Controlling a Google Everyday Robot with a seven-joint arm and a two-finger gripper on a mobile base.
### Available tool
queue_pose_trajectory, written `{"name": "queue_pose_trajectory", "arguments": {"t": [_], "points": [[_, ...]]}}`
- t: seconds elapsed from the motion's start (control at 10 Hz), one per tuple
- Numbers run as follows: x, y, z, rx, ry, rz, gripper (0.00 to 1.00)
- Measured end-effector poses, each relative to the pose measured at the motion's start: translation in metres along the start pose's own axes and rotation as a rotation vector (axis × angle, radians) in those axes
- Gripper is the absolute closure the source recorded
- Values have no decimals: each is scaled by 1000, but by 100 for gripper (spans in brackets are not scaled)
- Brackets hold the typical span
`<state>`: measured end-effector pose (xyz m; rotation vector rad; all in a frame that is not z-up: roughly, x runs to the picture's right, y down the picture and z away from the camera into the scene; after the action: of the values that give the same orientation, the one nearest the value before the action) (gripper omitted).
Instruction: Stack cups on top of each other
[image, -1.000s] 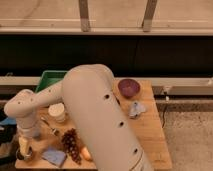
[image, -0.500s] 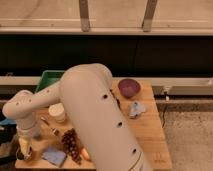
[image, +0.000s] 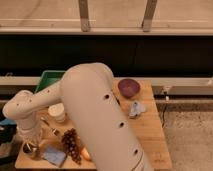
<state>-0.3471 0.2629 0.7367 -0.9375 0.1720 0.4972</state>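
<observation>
Arm bent down to the lower left corner of the wooden table (image: 150, 140)

The gripper (image: 27, 141) hangs at the lower left of the frame, right over a small dark shiny cup (image: 30, 150) near the table's front left corner; whether it is open, closed or gripping cannot be told. A pale round cup (image: 56, 112) stands upright just above and to the right, apart from the dark one. Grapes (image: 71, 145) and a blue sponge (image: 54, 156) lie beside them. A purple bowl (image: 129, 87) sits at the upper right, and a green bin (image: 50, 80) at the upper left.
</observation>
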Motion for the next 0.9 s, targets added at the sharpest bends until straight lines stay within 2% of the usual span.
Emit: {"name": "queue_pose_trajectory", "arguments": {"t": [0.2,0.5,0.9], "points": [[1,-1,-1,0,-7,1,100],[3,-1,-4,3,-14,4,100],[12,-2,-18,28,-35,16,100]]}}
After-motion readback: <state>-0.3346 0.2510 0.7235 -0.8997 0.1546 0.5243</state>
